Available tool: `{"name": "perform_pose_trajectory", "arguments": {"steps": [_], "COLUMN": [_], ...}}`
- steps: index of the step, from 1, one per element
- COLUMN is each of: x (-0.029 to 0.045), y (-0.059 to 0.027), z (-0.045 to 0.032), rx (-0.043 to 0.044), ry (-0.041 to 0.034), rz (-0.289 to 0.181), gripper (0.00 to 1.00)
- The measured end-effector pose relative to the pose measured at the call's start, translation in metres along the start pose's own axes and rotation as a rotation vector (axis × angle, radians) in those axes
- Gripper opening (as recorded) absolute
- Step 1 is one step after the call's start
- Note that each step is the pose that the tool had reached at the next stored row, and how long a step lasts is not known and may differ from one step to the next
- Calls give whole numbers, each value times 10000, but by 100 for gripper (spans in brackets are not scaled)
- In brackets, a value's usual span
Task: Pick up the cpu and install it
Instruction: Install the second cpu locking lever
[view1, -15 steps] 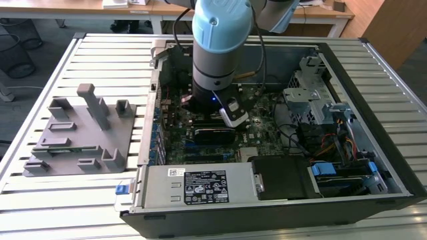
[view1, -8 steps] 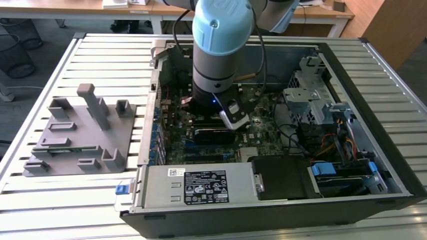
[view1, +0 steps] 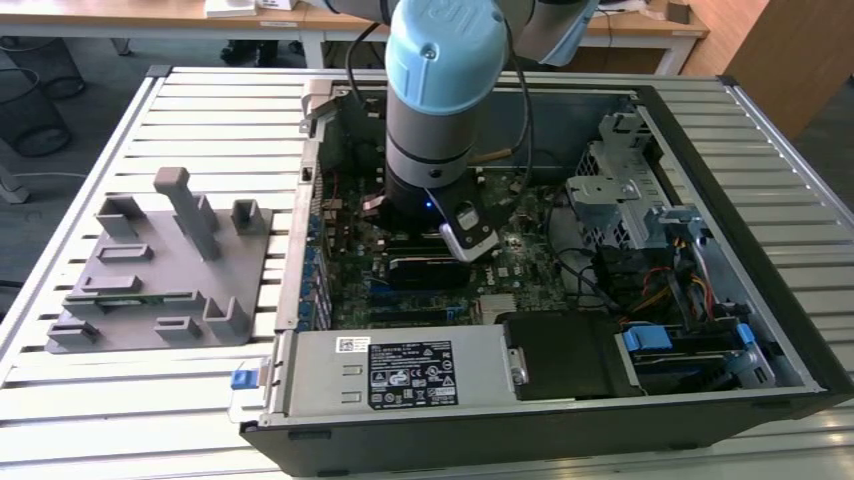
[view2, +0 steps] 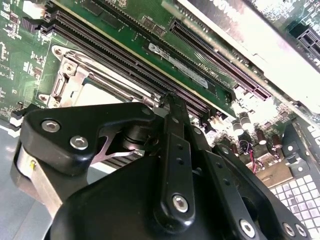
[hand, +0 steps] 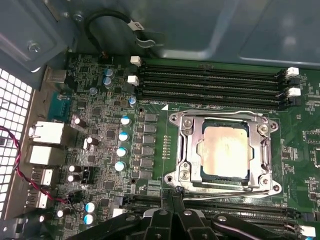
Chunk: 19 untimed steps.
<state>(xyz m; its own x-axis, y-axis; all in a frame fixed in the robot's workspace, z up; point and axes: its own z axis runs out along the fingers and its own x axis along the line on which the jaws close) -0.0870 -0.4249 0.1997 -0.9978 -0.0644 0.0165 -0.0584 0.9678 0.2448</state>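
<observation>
The cpu (hand: 226, 150), a silvery square chip, lies flat in the motherboard socket, ringed by the socket's metal frame (hand: 184, 146). In the second wrist view a pale corner of the cpu (view2: 100, 93) shows beyond the black gripper links. My gripper (hand: 172, 195) hangs just beside the socket's edge, above the board, shut with nothing between its fingers; its tip (view2: 170, 100) points at the memory slots next to the socket. In the exterior view the arm (view1: 430, 110) reaches down into the open computer case (view1: 747, 250).
Empty memory slots (hand: 210, 82) run along both sides of the socket. Capacitors (hand: 122, 135) and rear ports (hand: 47, 134) stand near it. A power supply (view1: 400, 375) and drive cage (view1: 627, 200) fill the case. A grey fixture block (view1: 160, 270) sits on the exterior view's left.
</observation>
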Motion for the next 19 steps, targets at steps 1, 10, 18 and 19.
{"name": "perform_pose_trajectory", "arguments": {"steps": [1,10,18,19], "x": [-1,-11,-12,-12], "y": [-2,-15,-16,-17], "z": [3,35,41,43], "rx": [-1,-2,-58,-60], "ry": [0,2,-2,-2], "rz": [0,13,12,12], "gripper": [11,11,11,11]}}
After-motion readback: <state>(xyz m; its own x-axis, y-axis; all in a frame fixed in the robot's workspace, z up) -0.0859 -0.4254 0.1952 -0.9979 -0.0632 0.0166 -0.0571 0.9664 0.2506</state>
